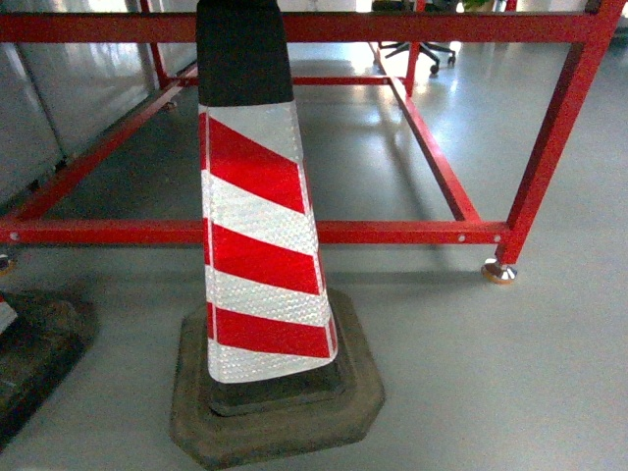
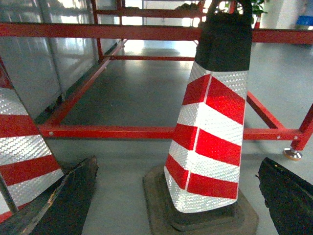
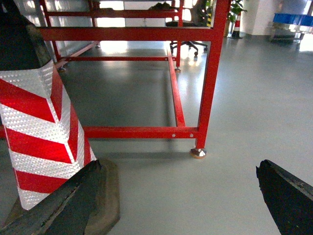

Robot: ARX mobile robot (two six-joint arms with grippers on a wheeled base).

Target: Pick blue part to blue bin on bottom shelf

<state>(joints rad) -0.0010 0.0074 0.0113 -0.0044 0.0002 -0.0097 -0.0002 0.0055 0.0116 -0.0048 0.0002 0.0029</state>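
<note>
The blue part, the blue bin and the bottom shelf are out of view in all three views. My left gripper is open, and its dark fingers frame a red-and-white striped traffic cone on the grey floor. My right gripper is open too, with only bare floor between its fingers. The same cone stands at that view's left edge. Neither gripper shows in the head view, where the cone rises close in front.
A red steel frame with a low rail and a footed leg stands just behind the cone. A second cone stands at the left, its base low left. A small blue shape lies far off.
</note>
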